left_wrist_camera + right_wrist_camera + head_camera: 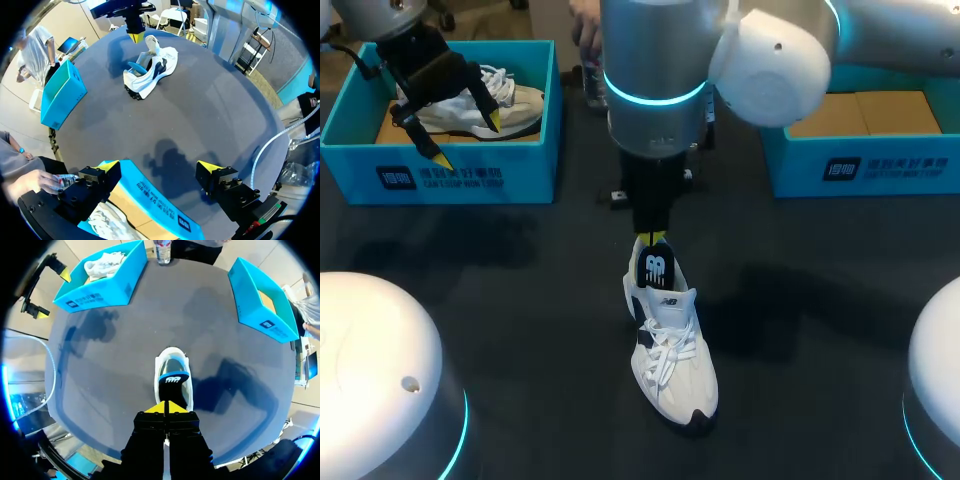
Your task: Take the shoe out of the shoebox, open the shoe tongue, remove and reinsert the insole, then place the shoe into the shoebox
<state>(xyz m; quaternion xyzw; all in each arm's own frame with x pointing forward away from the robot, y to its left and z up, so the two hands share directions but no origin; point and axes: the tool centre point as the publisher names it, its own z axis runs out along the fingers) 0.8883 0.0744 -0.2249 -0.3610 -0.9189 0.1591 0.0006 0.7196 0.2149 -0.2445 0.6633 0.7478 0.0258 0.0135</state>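
The right hand (166,407) is hanging with its yellow tips pressed together, right over the raised tongue (655,268) of the white shoe (672,350); I cannot tell whether they are touching it. The shoe is standing upright near the middle of the dark desk (520,300), outside both boxes, with its toe pointing toward the near edge. Well apart, the left hand (467,140) is hovering with fingers spread wide over the front wall of the left shoebox (470,180), where a second shoe (510,105) is lying. The right shoebox (860,165) is sitting at the far right.
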